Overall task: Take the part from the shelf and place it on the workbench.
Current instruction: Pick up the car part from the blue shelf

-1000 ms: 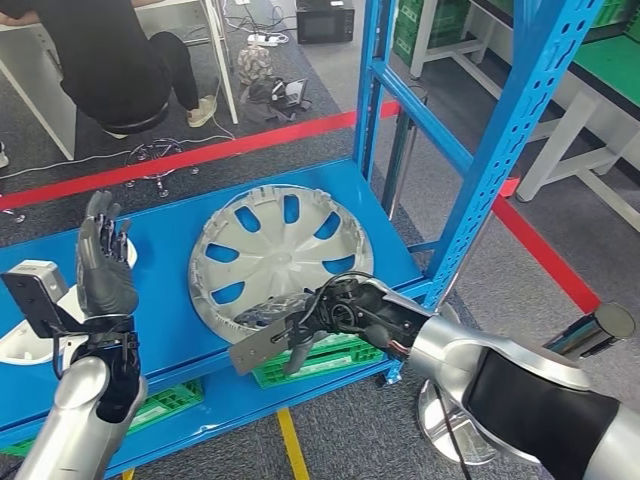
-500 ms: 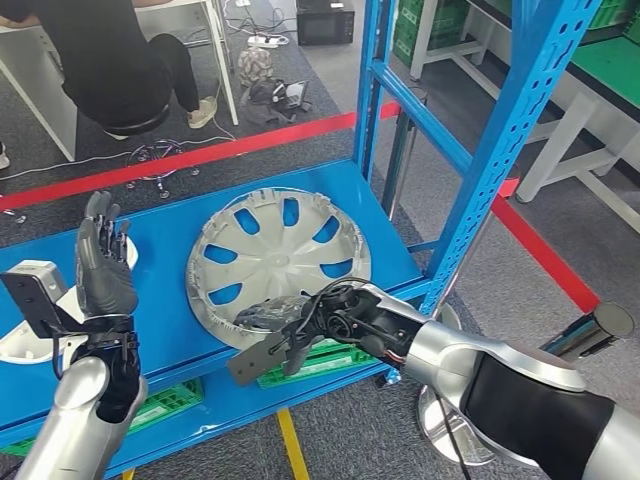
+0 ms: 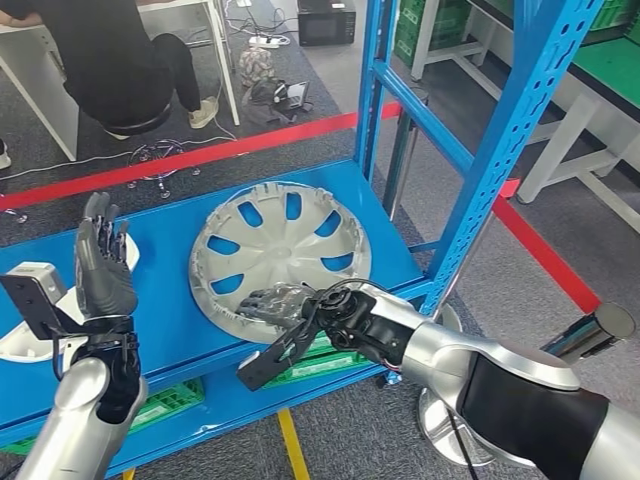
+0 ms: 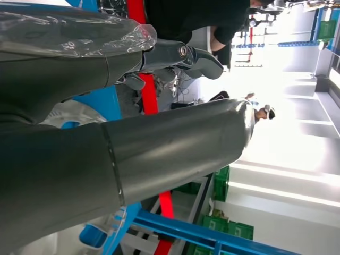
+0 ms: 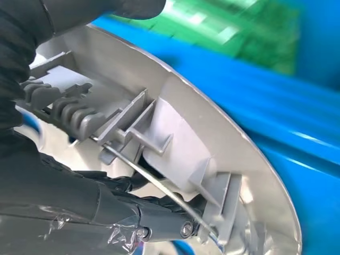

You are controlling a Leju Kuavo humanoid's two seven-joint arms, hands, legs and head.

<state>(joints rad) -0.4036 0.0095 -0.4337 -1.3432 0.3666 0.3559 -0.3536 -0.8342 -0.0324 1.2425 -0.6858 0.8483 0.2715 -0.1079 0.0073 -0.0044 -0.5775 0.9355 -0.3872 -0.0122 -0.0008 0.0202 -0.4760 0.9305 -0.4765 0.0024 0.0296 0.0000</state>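
While silver wheel cover [image 3: 279,250] lies flat on blue shelf [image 3: 166,290] near its front edge, right hand [image 3: 275,305] curls fingers [image 5: 120,210] under cover's near rim, gripping it. Left hand [image 3: 102,265] raised, fingers spread, holding nothing.

Right hand [image 3: 275,303] fingers sit under the hubcap [image 3: 279,248] rim; grip cannot be told

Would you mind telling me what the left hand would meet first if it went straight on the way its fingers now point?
The left hand points up and away over the blue shelf. The way looks free above the shelf, though depth is unclear.
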